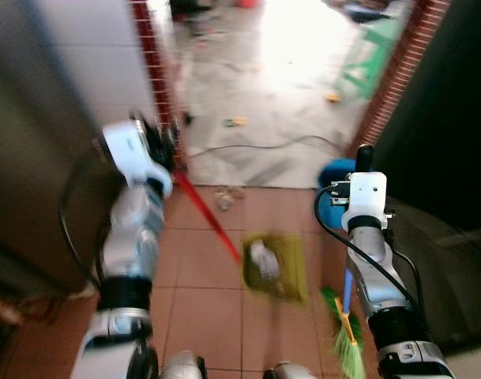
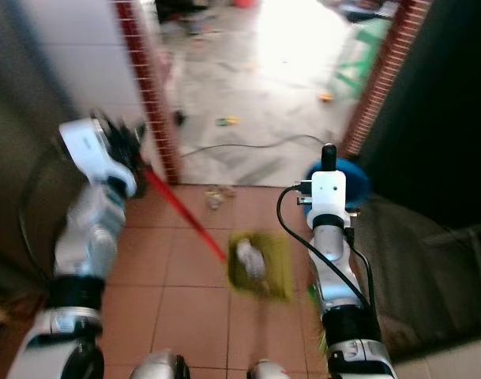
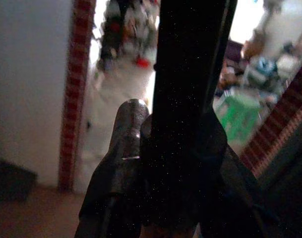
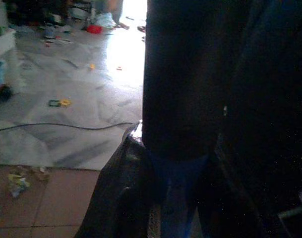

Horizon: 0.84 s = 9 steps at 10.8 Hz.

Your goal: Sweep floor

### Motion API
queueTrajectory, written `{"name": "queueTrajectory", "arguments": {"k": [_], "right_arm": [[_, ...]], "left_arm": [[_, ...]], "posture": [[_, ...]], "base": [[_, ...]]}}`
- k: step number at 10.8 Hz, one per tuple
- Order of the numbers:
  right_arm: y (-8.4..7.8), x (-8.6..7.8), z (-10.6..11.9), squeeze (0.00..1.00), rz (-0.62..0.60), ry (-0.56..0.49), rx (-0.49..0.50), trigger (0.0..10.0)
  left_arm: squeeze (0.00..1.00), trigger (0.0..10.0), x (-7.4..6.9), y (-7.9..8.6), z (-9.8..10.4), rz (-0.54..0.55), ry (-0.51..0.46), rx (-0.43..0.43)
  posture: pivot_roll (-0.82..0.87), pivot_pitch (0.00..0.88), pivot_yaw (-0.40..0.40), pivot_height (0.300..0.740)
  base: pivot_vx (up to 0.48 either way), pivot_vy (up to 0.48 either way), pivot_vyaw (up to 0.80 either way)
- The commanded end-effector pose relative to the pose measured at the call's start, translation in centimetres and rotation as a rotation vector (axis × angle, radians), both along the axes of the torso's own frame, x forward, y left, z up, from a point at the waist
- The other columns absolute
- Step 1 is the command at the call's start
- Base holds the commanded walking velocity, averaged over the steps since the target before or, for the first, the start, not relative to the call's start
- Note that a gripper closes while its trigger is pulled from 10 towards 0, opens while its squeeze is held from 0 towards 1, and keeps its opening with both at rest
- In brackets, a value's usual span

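The left gripper's fingers [image 3: 126,163] squeeze the dustpan's red handle [image 1: 208,213], holding the dustpan [image 1: 276,268] low with trash already in it. The right gripper [image 4: 175,163] grips the broom [image 1: 347,332], its bristles beside the dustpan on the floor [image 1: 201,292].

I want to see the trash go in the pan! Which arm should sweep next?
Probably the right. Its pincer holds the green broom, whose bristles sit beside the dustpan. The left pincer holds the dustpan's red handle, with litter already in the pan.
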State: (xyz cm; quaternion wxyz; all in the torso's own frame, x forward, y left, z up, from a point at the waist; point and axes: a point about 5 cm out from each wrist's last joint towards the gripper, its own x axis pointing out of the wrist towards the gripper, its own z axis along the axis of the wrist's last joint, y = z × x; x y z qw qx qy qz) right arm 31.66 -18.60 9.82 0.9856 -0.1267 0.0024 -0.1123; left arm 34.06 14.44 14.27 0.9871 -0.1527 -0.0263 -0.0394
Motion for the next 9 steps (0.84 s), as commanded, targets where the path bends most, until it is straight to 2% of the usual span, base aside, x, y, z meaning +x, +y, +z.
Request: {"name": "queueTrajectory", "arguments": {"k": [1,4,7,9], "right_arm": [[-0.2,0.0,0.2,0.00,-0.006,-0.004,-0.012,10.0],[-0.3,0.0,0.3,0.00,-0.004,-0.006,-0.020,10.0],[0.0,0.0,0.4,0.00,0.007,-0.014,-0.019,10.0],[0.1,0.1,0.5,0.00,0.014,-0.021,-0.018,10.0]], "left_arm": [[0.00,10.0,0.0,-0.2,0.5,-0.019,-0.024,0.011],[0.00,10.0,-0.5,-1.2,0.0,-0.055,-0.015,-0.002],[0.00,10.0,-0.7,-1.2,-0.2,-0.058,-0.005,0.000],[0.00,10.0,-0.7,-1.3,-0.2,-0.058,-0.005,0.000]], "posture": [[-0.04,0.000,0.040,0.740],[-0.05,0.000,0.034,0.740],[-0.04,0.000,0.032,0.740],[-0.04,0.000,0.033,0.740]], "base": [[0.000,0.000,-0.80],[0.000,0.331,-0.80],[0.000,0.330,-0.80],[0.000,0.141,-0.24]]}}
